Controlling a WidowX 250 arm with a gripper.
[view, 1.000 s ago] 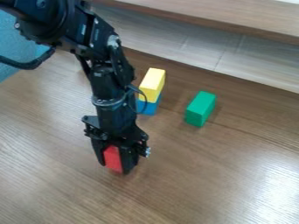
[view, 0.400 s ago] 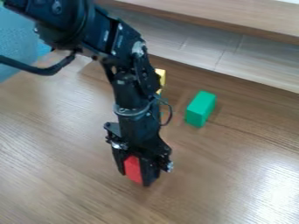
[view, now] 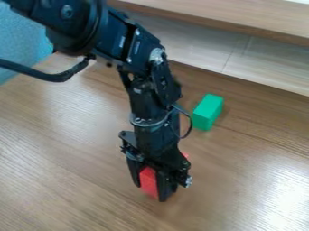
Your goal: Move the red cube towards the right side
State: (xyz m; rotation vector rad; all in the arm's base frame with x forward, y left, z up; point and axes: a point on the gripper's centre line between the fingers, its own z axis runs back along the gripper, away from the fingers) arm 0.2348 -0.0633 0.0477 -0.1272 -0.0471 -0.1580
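We see the red cube (view: 148, 182) in the lower middle of the frame, between the gripper's (view: 151, 192) two black fingers, which stand apart by the cube's width and clasp its sides. A small patch of red (view: 185, 154) just right of the gripper may be part of that cube. Above and to the right, we see a green block (view: 208, 112) on the brown wood-grain table (view: 72, 158). Pale panels (view: 205, 49) line the upper right; a light-blue surface (view: 21, 40) occupies the upper left.
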